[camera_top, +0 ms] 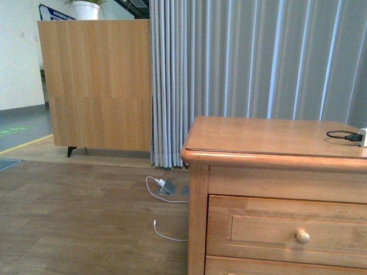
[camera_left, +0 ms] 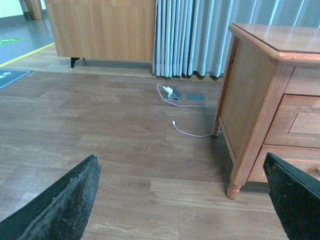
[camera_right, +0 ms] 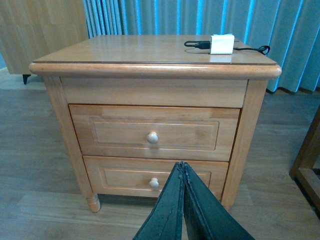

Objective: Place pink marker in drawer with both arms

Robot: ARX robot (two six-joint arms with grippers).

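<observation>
The drawer point(camera_right: 150, 131), the upper one of a honey-coloured wooden nightstand, is closed, its round pale knob point(camera_right: 153, 137) facing me. It also shows in the front view as the drawer point(camera_top: 275, 229) with its knob point(camera_top: 302, 236). The pink marker is out of view in every frame. My right gripper point(camera_right: 182, 164) is shut with nothing in it, held in front of the nightstand at about the lower drawer's height. My left gripper point(camera_left: 182, 165) is open and empty, low over the wooden floor to the nightstand's left side. Neither arm shows in the front view.
A white plug point(camera_right: 222, 43) with a black cable lies on the nightstand top point(camera_right: 145, 50). A lower drawer point(camera_right: 150, 177) with the same knob is closed. A white cable and small devices point(camera_left: 186, 96) lie on the floor by the grey curtain. A wooden cabinet point(camera_top: 97, 86) stands further back.
</observation>
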